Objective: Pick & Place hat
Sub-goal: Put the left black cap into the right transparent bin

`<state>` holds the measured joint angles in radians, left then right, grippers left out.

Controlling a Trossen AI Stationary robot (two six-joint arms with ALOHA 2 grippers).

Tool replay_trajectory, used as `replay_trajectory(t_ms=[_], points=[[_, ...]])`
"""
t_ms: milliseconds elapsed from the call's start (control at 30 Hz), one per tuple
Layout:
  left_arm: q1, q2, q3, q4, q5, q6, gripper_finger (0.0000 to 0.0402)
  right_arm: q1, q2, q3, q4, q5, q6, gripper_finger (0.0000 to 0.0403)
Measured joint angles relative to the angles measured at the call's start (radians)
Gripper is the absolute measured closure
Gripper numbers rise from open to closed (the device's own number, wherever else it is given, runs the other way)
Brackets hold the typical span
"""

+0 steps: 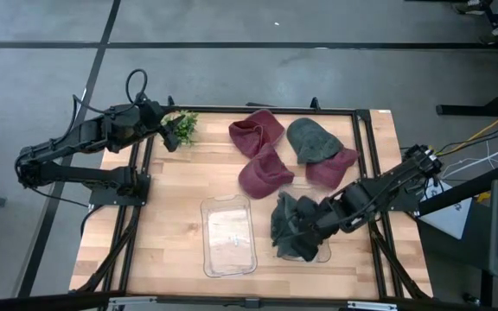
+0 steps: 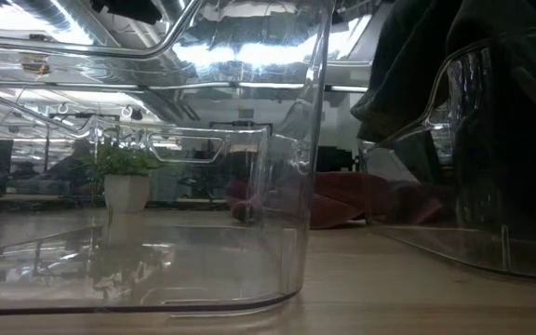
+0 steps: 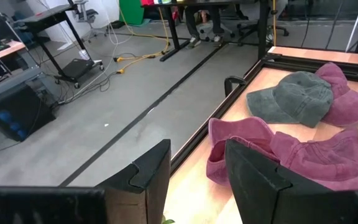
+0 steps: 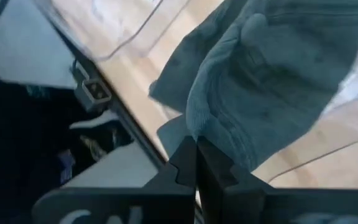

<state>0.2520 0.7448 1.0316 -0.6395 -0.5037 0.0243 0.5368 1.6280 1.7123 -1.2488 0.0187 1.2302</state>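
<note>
**Two bins, one dark hat over the right one**

Two clear bins sit on the counter: an empty bin and a second bin beside it. The right gripper, its fingers pressed fully together, pinches the dark green hat, which hangs bunched below and around the gripper, draped over the second bin's rim. Beyond this gripper, farther across the counter, lie three maroon hats and a grey-green cap, touching one another in a cluster. The left gripper waits with fingers spread and holding nothing, right at a small potted plant near the counter's far left corner, well apart from the bins.
</note>
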Motion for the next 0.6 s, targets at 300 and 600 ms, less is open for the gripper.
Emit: replay_trajectory(t_ms=[300,600], points=[[0.000,0.000,0.000,0.000,0.001,-0.001,0.0253,0.000,0.084,0.000,0.063,-0.054,-0.033,0.0403],[0.000,0.000,0.000,-0.003,0.001,-0.003,0.0253,0.002,0.151,0.000,0.085,-0.124,-0.037,0.0392]])
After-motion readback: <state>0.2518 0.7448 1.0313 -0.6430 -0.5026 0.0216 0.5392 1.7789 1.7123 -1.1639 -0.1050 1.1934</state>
